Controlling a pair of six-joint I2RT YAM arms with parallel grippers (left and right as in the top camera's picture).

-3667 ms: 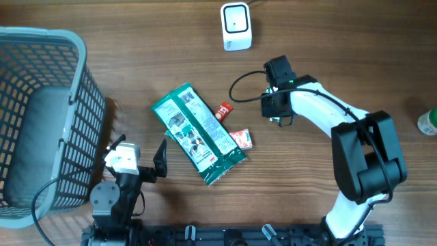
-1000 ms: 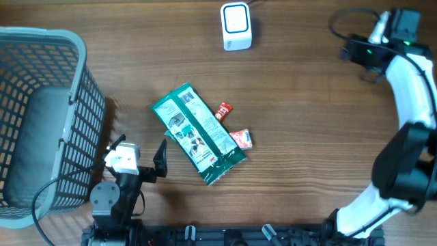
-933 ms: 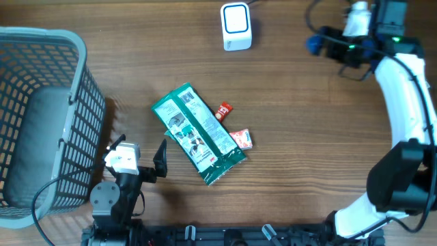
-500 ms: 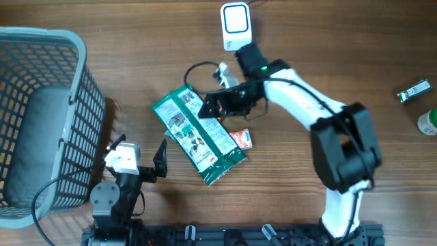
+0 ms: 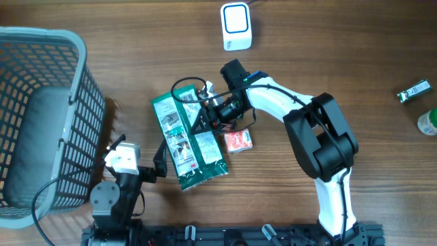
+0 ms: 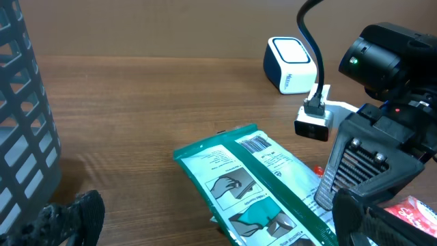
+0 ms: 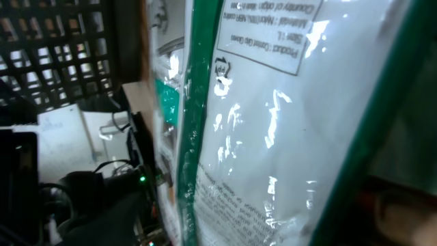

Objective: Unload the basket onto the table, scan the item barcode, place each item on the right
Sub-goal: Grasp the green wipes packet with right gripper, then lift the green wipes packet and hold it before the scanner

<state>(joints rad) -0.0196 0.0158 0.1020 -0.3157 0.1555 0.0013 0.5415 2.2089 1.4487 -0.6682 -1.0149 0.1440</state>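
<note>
1 basket [image 5: 48, 34], green pkt [image 5: 181, 147] outside it

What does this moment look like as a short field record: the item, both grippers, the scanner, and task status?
item: green packet, printed side up, barcode visible near its far end
right gripper: at the packet's right edge; whether it grips is unclear
left gripper: open, empty, beside the basket
scanner: white, at the far side, apart from the packet
other: red sachet just right of the packet
status: barcode not yet at the scanner
</note>
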